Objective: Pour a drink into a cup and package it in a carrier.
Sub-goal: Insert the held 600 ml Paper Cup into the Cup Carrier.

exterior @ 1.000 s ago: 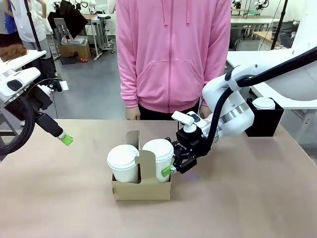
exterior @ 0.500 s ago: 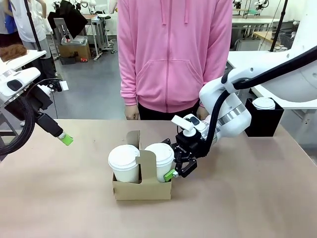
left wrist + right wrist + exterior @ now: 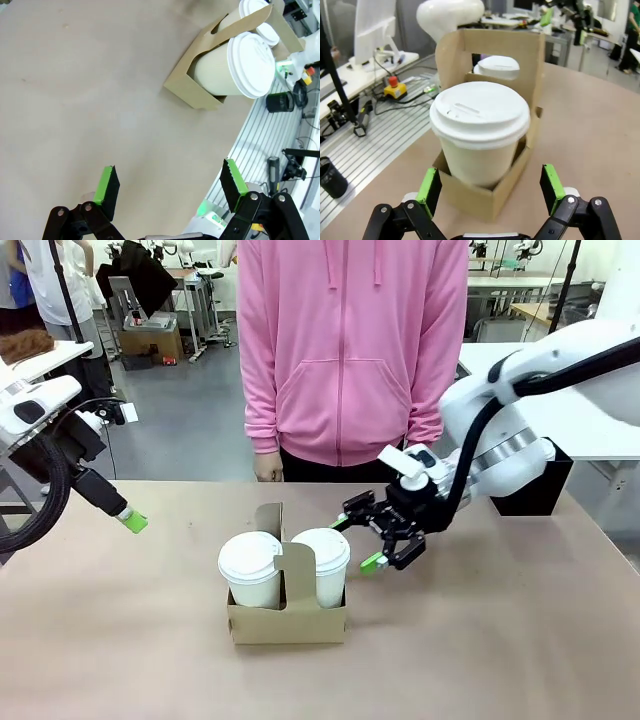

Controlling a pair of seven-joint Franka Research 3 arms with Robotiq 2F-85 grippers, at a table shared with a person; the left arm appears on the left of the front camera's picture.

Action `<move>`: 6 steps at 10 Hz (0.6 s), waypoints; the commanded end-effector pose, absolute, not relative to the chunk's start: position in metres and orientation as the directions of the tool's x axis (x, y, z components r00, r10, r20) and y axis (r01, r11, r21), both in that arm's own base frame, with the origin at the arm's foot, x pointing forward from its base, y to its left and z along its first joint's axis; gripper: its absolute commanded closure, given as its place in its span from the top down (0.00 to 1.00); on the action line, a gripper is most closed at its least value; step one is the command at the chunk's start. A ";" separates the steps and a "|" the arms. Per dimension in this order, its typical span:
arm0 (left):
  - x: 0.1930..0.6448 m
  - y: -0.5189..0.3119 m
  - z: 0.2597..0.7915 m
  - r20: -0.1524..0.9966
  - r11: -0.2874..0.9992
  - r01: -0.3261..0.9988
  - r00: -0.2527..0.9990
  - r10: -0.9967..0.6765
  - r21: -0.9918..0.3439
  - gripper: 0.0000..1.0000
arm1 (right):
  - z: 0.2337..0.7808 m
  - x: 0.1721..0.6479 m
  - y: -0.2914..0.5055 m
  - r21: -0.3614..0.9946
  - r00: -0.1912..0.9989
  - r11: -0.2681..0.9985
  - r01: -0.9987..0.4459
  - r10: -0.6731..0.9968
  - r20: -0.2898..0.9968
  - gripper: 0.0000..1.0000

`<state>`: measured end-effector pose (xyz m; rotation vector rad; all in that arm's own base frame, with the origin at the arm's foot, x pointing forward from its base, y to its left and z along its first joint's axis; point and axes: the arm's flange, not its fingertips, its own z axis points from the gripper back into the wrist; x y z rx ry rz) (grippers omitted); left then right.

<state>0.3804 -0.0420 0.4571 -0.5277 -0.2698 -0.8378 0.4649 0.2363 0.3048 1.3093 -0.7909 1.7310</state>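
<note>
Brown cardboard carrier (image 3: 287, 623) sits mid-tabletop (image 3: 480, 640) with two lidded cups; the right one (image 3: 321, 566) is seated. Right gripper (image 3: 378, 540) just beside it, jaws wide and empty, should back straight off. Left gripper (image 3: 170, 187) hangs wide too.

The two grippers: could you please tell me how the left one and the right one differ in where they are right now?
The right gripper sits just beside the carrier and its two lidded cups, while the left gripper hangs far off to the side. The right gripper faces the nearer cup; the left gripper views the carrier from a distance. Both are open and empty.
</note>
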 end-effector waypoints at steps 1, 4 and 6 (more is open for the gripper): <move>0.381 -0.044 0.459 0.424 0.559 0.754 0.657 -0.624 -0.345 1.00 | 0.327 0.470 0.193 -0.013 -0.122 -0.366 -0.931 0.275 0.954 1.00; 0.381 -0.044 0.459 0.424 0.559 0.754 0.657 -0.624 -0.345 1.00 | 0.383 0.458 0.066 0.112 0.137 0.081 -0.990 0.437 0.889 1.00; 0.381 -0.044 0.459 0.424 0.559 0.754 0.657 -0.624 -0.345 1.00 | 0.396 0.438 0.005 0.271 0.429 0.380 -0.884 0.433 0.793 1.00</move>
